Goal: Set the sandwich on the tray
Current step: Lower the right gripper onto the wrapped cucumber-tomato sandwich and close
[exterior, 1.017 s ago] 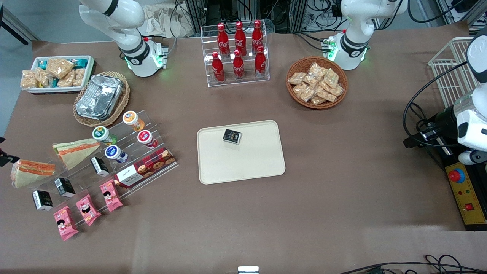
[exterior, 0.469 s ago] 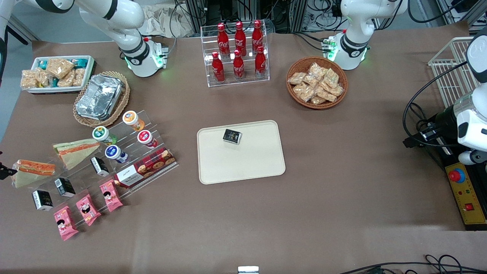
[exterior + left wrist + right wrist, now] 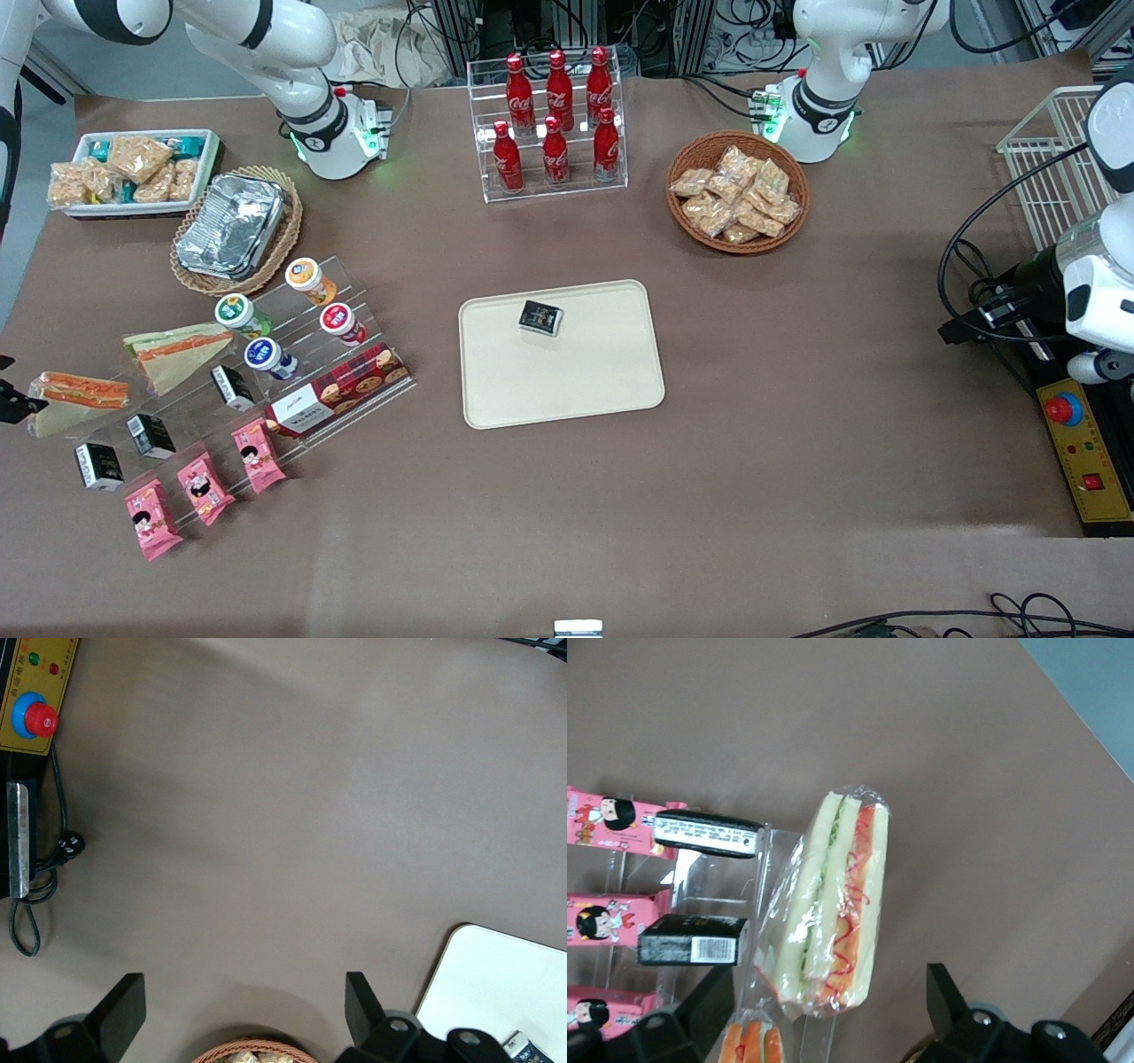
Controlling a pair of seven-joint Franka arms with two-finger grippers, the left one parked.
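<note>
Pale-bread sandwich (image 3: pixel 833 904) with an orange-red filling band — cream-beige tray (image 3: pixel 567 381), black claw (image 3: pixel 824 1014).

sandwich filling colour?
Orange-red band with pale green, between pale bread; the sandwich shows best in the right wrist view, gripper open beside it.

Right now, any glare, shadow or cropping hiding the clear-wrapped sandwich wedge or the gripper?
Right wrist view: the clear-wrapped sandwich wedge is sharp, with mild sheen on the film and its orange-red filling readable; the open gripper hovers above it. Front view: even light, but the gripper is cropped at the frame edge beside the sandwich; the cream-beige tray shows no glare.
</note>
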